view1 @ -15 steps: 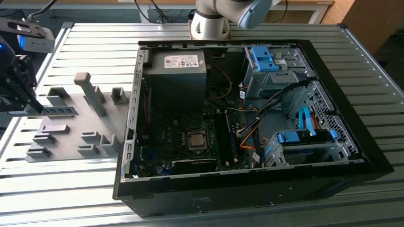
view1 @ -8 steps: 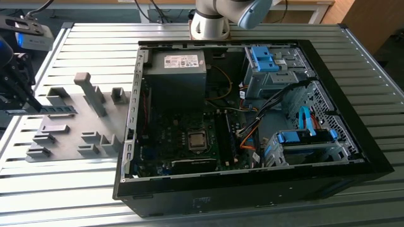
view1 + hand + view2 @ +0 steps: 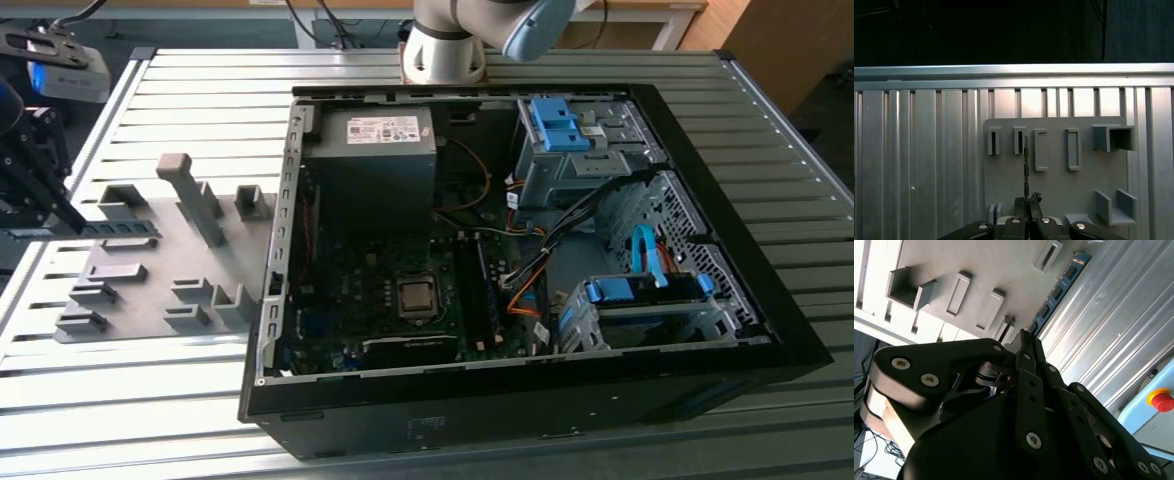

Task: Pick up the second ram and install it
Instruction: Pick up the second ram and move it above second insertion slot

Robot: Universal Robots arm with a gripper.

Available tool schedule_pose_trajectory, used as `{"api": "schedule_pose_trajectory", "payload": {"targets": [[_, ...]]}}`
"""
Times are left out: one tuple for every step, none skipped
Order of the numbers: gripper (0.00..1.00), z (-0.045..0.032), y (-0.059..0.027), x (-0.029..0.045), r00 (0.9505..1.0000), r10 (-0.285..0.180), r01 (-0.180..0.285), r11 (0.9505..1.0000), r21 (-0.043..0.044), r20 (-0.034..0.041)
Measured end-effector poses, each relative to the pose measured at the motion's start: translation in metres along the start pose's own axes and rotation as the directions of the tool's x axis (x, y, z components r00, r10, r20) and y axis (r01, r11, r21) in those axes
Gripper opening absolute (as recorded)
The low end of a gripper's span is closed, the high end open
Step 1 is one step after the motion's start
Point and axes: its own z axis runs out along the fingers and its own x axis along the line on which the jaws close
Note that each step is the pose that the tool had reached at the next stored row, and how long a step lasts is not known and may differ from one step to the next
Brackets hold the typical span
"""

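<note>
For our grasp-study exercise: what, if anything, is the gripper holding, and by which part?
The gripper is shut on the second ram, pinching the thin stick near its middle; the rest juts straight out on both sides.

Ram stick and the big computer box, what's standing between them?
In the exterior view, grey holder blocks stand between the ram stick and the computer box.

An open black computer case (image 3: 534, 425) lies on the slatted metal table (image 3: 200, 75), its power supply (image 3: 374, 160) and blue drive brackets (image 3: 558, 125) exposed (a grey holder plate (image 3: 147, 265) with upright blocks sits just beside it, at the exterior view's left).
</note>
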Motion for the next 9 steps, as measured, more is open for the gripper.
{"api": "schedule_pose_trajectory", "payload": {"targets": [[0.14,-0.0004,0.0000,0.0000,1.0000,0.000,0.000,1.0000,0.0001,0.0000],[0.14,-0.0009,0.0000,0.0000,1.0000,0.000,0.000,1.0000,0.0001,-0.0001],[0.14,-0.0012,0.0000,0.0000,1.0000,0.000,0.000,1.0000,0.0001,-0.0001],[0.14,-0.0015,0.0000,0.0000,1.0000,0.000,0.000,1.0000,0.0001,-0.0001],[0.14,-0.0018,0.0000,0.0000,1.0000,0.000,0.000,1.0000,0.0000,-0.0002],[0.14,-0.0022,0.0000,0.0000,1.0000,0.000,0.000,1.0000,0.0000,-0.0002],[0.14,-0.0026,0.0000,0.0000,1.0000,0.000,0.000,1.0000,-0.0001,-0.0002],[0.14,-0.0031,0.0000,0.0000,1.0000,0.000,0.000,1.0000,-0.0001,-0.0003],[0.14,-0.0037,0.0000,0.0000,1.0000,0.000,0.000,1.0000,-0.0001,-0.0003]]}}
